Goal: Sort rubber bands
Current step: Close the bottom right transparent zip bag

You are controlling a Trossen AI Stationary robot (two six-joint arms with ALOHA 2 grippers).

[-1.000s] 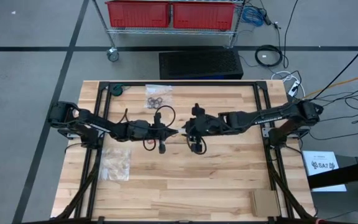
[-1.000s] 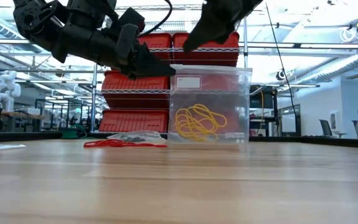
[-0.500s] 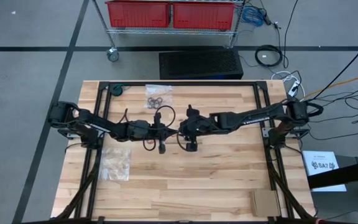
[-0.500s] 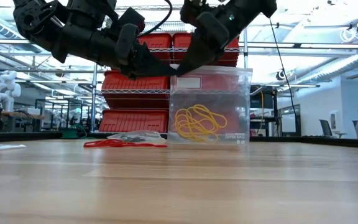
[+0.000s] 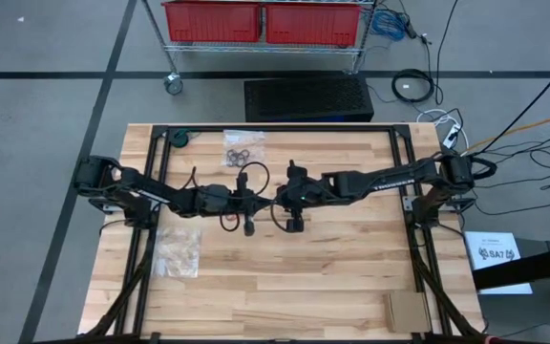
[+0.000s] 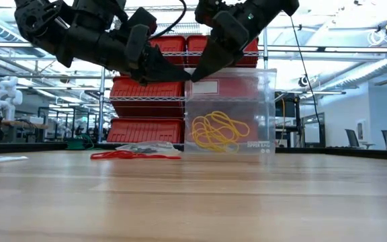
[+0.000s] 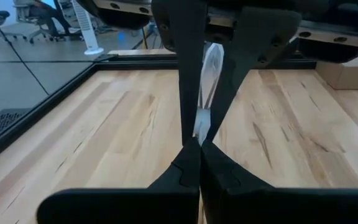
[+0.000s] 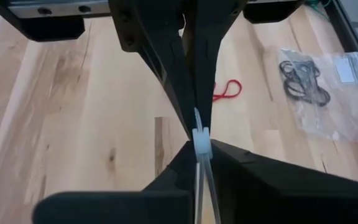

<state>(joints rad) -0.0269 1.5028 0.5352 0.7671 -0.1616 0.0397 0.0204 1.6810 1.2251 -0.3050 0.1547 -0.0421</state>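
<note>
A clear plastic bag (image 6: 230,111) holding yellow rubber bands (image 6: 215,132) hangs over the table's middle. My left gripper (image 6: 182,76) and my right gripper (image 6: 195,74) meet tip to tip at its top corner, both shut on it. Whether its bottom edge touches the table I cannot tell. Loose red rubber bands (image 6: 134,155) lie flat on the wood under the left arm. Black rubber bands (image 5: 243,153) lie in a second clear bag (image 5: 243,145) flat at the far edge. My left gripper pinches the bag's top edge at its corner (image 7: 202,119) between its two fingers, coming from the table's left and slanting slightly down. The bag hangs upright below the fingertips. My right gripper pinches the same top edge at its white closure strip (image 8: 201,138), right against the left fingertips. Its fingers come from the table's right, slanting down. The bag hangs below them.
A third clear bag with tan bands (image 5: 178,250) lies flat near the left arm's base. A brown cardboard piece (image 5: 407,311) sits at the near right corner. Black frame rails (image 5: 275,128) run along the table's far, left and right sides.
My right gripper has moved down and toward the table's left, up to my left gripper, and has shut on the bag's top edge. The hanging bag has shifted slightly with it. My left gripper has kept still.
</note>
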